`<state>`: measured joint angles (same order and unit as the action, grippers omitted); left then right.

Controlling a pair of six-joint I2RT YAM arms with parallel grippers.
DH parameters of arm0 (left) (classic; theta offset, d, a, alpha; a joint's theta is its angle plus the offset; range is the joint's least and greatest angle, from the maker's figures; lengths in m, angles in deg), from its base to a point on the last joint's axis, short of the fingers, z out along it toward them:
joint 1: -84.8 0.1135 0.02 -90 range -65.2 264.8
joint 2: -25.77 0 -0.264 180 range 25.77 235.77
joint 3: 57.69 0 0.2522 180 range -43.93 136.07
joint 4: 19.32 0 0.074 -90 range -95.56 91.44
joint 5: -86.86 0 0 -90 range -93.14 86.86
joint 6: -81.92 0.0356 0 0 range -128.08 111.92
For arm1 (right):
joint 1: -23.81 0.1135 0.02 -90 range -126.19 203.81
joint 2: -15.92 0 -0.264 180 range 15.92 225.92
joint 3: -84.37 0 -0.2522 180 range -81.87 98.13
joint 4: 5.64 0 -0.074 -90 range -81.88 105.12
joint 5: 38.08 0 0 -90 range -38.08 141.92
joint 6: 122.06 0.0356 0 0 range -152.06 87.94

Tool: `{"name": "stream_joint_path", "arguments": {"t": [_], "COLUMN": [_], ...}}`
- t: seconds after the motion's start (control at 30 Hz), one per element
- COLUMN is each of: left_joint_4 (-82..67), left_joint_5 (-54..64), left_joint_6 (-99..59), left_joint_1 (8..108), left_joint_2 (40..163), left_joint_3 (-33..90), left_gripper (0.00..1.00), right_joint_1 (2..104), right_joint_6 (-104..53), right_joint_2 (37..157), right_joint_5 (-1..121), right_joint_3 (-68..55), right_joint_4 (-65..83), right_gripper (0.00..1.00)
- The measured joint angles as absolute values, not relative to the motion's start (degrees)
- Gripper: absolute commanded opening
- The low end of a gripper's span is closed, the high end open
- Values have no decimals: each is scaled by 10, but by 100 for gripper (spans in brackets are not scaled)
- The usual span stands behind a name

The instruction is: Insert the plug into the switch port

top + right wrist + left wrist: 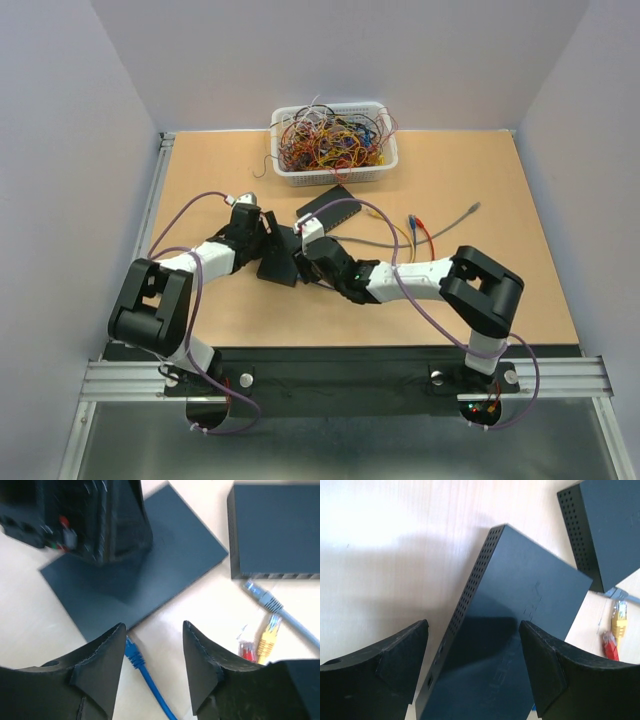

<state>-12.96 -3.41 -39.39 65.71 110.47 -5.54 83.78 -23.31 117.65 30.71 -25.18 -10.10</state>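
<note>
A flat black switch box (279, 258) lies between the two arms. My left gripper (472, 624) hangs open above this box (515, 625), one finger over its top, the other past its edge, and neither touching it. Open too is my right gripper (154, 625), with the blue cable showing between its fingers. Just beside its left finger lies the blue plug (132, 652), its head against the box's near edge (150, 570). The switch port there is hidden, so I cannot tell whether the plug is seated. A second black box (275, 525) shows a row of ports (280, 575) on its edge.
Grey (263, 598), yellow (268, 637) and red (246, 650) plugs lie loose on the table to the right of the right gripper. A white basket (335, 145) full of tangled wires stands at the back. The second box (335, 208) sits just in front of it.
</note>
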Motion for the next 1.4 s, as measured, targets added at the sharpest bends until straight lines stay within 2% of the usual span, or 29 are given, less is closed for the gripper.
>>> {"name": "stream_joint_path", "arguments": {"t": [0.3,0.63,0.97,1.17,1.4], "left_joint_4": [-156,-188,-195,-164,-85], "left_joint_5": [-12,3,-4,-33,-72], "left_joint_6": [-362,-335,-332,-344,-350], "left_joint_1": [662,663,665,666,673], "left_joint_2": [1154,1167,1171,1156,1103], "left_joint_3": [-19,-18,-18,-18,3], "left_gripper": [84,84,84,85,85], "right_joint_1": [807,801,801,802,805], "right_joint_6": [-179,-163,-156,-163,-180], "right_joint_2": [1249,1296,1296,1280,1173], "right_joint_5": [324,383,438,413,368], "right_joint_3": [-226,-170,-170,-180,-220], "right_joint_4": [-59,-51,-56,-53,-26], "right_gripper": [50,40,40,40,40]}}
